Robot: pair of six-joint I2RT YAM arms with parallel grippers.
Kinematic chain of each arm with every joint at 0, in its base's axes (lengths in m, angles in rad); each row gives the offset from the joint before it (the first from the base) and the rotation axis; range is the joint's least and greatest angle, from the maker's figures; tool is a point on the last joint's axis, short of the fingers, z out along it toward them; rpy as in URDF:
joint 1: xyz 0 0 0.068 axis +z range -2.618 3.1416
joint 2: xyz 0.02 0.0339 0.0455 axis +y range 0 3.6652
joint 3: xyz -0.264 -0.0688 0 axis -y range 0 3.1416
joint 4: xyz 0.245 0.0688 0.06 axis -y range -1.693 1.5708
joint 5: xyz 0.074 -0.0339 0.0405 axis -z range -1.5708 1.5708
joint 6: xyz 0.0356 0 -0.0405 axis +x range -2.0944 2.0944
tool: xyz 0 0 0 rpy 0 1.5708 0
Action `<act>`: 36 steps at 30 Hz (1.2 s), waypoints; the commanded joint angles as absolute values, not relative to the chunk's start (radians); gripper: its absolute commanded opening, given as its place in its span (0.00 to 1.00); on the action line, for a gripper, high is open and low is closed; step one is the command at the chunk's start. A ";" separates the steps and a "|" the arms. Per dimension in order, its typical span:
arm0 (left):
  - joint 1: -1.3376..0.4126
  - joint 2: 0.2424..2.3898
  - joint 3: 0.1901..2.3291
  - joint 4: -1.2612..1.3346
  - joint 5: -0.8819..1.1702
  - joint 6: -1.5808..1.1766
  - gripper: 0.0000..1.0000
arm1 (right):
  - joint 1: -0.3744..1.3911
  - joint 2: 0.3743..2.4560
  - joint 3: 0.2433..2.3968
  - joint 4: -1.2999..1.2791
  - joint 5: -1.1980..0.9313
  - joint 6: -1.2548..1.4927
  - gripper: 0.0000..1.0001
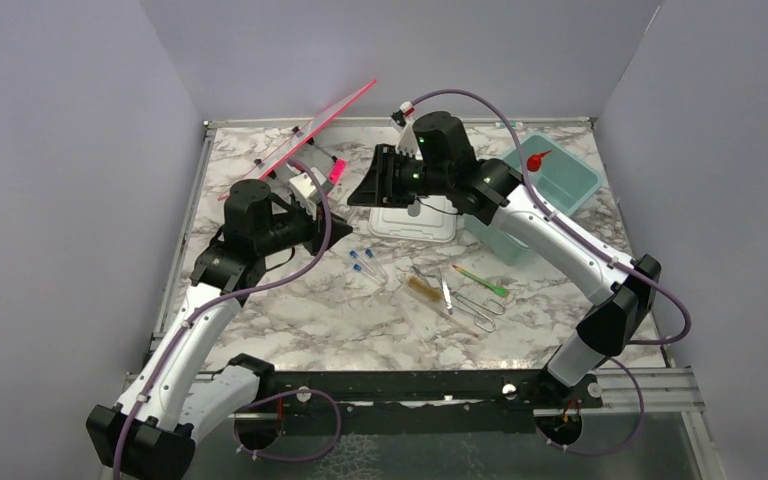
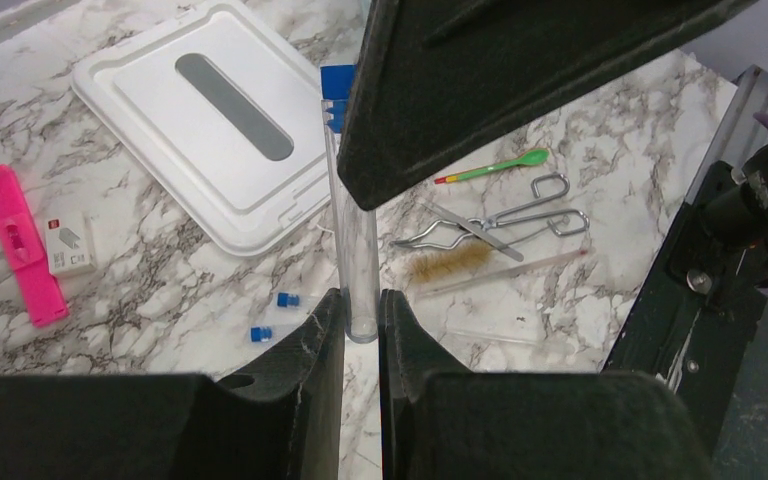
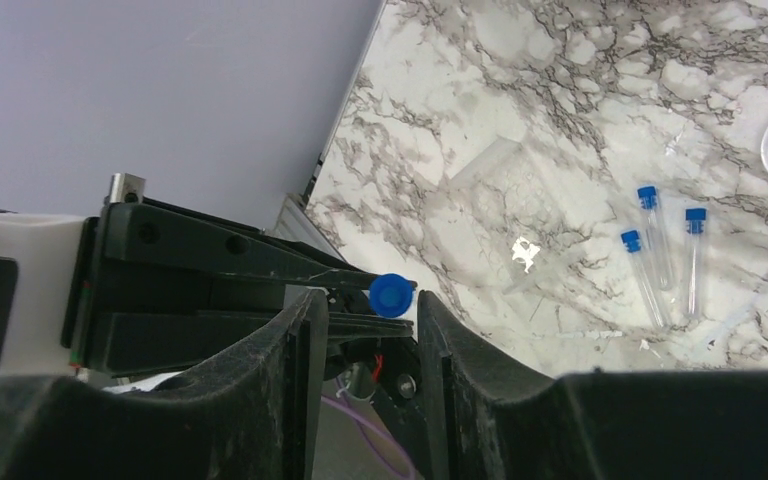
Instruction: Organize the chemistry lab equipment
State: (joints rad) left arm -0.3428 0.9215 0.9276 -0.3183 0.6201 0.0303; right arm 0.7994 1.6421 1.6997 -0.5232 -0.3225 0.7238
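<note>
Left tool (image 2: 362, 303) is pressed together on a clear plastic tube with a blue cap (image 2: 352, 230), which sticks out past its fingertips above the marble tabletop (image 2: 160, 330). Right tool (image 3: 365, 312) stands spread astride that cap, seemingly not touching it. Three more blue-capped tubes (image 3: 660, 250) lie on bare marble well beyond the right tool. The white rectangular lid (image 2: 220, 110) lies ahead of the left tool, left of the tube.
</note>
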 commanded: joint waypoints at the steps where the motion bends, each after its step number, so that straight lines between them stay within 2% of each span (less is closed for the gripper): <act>1: -0.358 0.922 0.964 -0.353 0.633 0.096 0.00 | 0.802 1.657 1.766 -0.579 -0.335 0.693 0.41; 16: -0.365 0.907 0.977 -0.371 0.593 0.099 0.01 | 0.800 1.693 1.797 -0.620 -0.363 0.659 0.18; 20: -0.365 0.891 1.007 -0.395 0.482 0.055 0.45 | 0.800 1.677 1.774 -0.595 -0.303 0.615 0.15; 22: -0.365 0.873 1.038 -0.416 0.399 0.025 0.61 | 0.800 1.666 1.758 -0.581 -0.246 0.577 0.16; 26: -0.365 0.811 1.107 -0.429 0.183 -0.103 0.71 | 0.803 1.635 1.678 -0.512 -0.129 0.509 0.15; 29: -0.365 0.776 1.194 -0.426 0.122 -0.165 0.74 | 0.826 1.620 1.602 -0.433 -0.044 0.470 0.15; 36: -0.365 0.767 1.352 -0.521 -0.100 -0.310 0.74 | 1.014 1.674 1.492 -0.282 0.240 0.389 0.15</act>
State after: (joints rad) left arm -0.3641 0.7731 1.2785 -0.4427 0.1085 -0.1852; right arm 0.9115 1.6501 1.5314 -0.4236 0.0391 0.4614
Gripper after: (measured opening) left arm 0.740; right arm 0.204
